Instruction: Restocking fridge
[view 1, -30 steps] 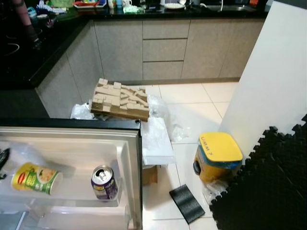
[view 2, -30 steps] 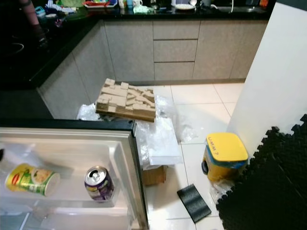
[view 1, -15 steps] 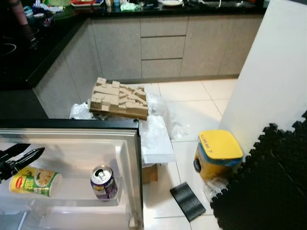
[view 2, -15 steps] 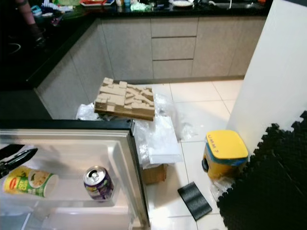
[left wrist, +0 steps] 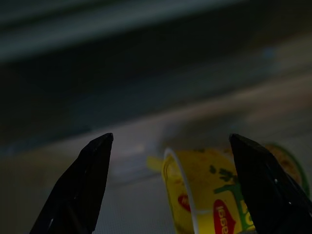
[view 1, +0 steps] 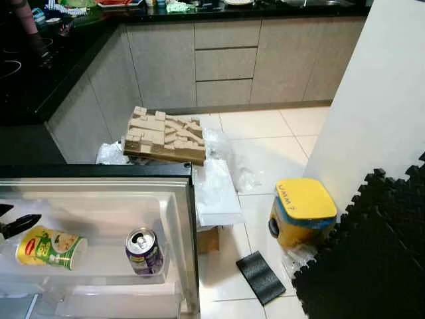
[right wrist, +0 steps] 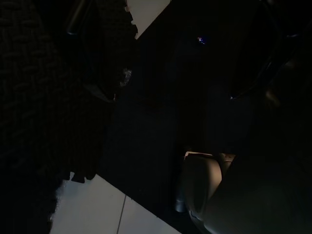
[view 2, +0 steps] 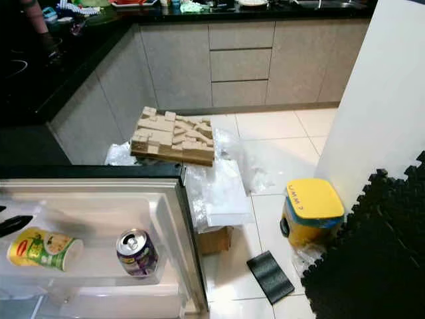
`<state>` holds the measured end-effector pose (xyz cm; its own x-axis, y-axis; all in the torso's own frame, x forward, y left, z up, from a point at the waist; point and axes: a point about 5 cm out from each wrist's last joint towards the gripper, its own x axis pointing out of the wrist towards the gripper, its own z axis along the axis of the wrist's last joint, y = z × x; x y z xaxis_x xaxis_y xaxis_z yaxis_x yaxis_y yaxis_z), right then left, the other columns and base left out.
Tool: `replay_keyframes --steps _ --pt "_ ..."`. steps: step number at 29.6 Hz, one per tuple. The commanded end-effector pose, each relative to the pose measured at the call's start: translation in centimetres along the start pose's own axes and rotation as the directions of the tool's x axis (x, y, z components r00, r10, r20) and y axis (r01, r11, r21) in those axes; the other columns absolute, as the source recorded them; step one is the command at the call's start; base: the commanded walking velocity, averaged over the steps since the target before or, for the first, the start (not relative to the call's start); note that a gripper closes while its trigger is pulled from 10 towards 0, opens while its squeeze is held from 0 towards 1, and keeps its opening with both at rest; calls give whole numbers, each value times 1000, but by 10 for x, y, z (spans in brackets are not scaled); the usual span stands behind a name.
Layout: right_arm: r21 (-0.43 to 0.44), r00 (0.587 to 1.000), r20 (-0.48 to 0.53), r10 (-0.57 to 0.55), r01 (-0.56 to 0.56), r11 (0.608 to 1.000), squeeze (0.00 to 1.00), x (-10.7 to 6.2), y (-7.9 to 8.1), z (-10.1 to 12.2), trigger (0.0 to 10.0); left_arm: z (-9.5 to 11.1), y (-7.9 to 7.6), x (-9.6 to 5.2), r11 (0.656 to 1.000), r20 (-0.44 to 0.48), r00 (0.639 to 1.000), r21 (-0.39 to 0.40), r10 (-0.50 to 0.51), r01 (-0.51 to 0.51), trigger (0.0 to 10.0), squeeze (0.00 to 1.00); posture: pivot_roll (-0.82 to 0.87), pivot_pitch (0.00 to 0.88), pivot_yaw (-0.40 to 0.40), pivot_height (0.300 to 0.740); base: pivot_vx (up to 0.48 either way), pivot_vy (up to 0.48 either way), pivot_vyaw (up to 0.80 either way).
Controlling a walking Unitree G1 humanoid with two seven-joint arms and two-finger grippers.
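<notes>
In the fridge door shelf (view 1: 99, 262), the cup (view 1: 50, 247) lies on its side beside the upright can (view 1: 144, 251). The left gripper (left wrist: 170, 187) is spread wide just beside the cup's rim, holding nothing. Closing off-centre could roll the cup into the can. The right arm hangs idle.

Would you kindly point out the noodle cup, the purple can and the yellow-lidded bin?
noodle cup (view 1: 50, 247), left eye view, on its printed side wall.
purple can (view 1: 143, 251), left eye view, just below its silver top.
yellow-lidded bin (view 1: 306, 202), left eye view, middle of the lid.
</notes>
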<state>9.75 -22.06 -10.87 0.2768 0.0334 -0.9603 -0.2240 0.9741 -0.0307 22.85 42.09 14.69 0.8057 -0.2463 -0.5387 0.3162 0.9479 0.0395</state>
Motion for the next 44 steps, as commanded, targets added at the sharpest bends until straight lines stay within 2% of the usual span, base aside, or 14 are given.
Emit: replay_keyframes --steps 1,2,3,4,6,7,8,9,10,14,24,28,31,44 --pt "-4 1000 -6 2 -2 1000 0 0 0 -2 10000 0 11 -16 999 -64 997 -4 51 -51 10000 1000 -57 0 32 740 0 0 0" --pt "-4 1000 -6 2 -2 1000 0 0 0 -2 10000 0 11 -16 999 -64 997 -4 51 -51 10000 1000 -57 0 32 740 0 0 0" --pt "-6 1000 -7 1 -1 1000 0 -1 -1 -3 10000 0 12 -18 998 -73 995 -22 61 -63 10000 827 -57 0 31 740 0 0 0" --pt "-8 1000 -8 1 -1 1000 0 -1 -2 -3 10000 -2 13 -19 997 -75 995 -33 66 -69 10000 737 -57 0 31 740 0 0 0" --pt "-9 1000 -8 0 0 1000 0 -1 -2 -3 10000 -3 13 -20 996 -78 994 -40 71 -74 10000 737 -57 0 31 740 0 0 0" --pt "-13 1000 -10 0 0 1000 0 -1 -2 -3 10000 -7 14 -21 996 -98 993 -60 66 -72 10000 420 -59 0 29 740 0 0 0" --pt "-14 1000 -10 -1 1 1000 0 -1 -3 -3 10000 -9 13 -22 995 -112 992 -71 60 -68 10000 420 -59 0 29 740 0 0 0" --pt "-15 1000 -11 -1 1 1000 0 -1 -3 -3 10000 -12 13 -22 995 -125 991 -78 54 -64 10000 357 -59 0 29 740 0 0 0" --pt "-16 1000 -11 -2 1 1000 0 -1 -3 -3 10000 -14 12 -22 993 -135 990 -98 47 -61 10000 0 -59 0 30 740 0 0 0" --pt "-18 1000 -12 -2 1 1000 0 -1 -4 -4 10000 -19 8 -19 982 -126 992 -187 -2 -21 10000 0 -58 0 29 740 0 0 0" --pt "-31 1000 -18 0 -1 1000 0 -1 -4 -5 10000 -27 1 -17 962 -156 982 -265 -104 60 10000 0 -63 0 27 740 0 0 0" --pt "-32 1000 -19 -1 1 999 0 -2 -4 -5 10000 -28 -1 -16 960 -163 979 -271 -123 76 10000 0 -64 0 27 740 0 0 0" --pt "-36 1000 -19 -4 3 999 0 -2 -5 -5 10000 -31 -6 -13 945 -178 964 -297 -196 137 10000 0 -64 0 27 740 0 0 0" --pt "-38 1000 -17 -4 3 999 0 -2 -6 -4 10000 -39 -17 -1 926 -162 955 -330 -247 183 10000 0 -68 0 23 740 0 0 0"
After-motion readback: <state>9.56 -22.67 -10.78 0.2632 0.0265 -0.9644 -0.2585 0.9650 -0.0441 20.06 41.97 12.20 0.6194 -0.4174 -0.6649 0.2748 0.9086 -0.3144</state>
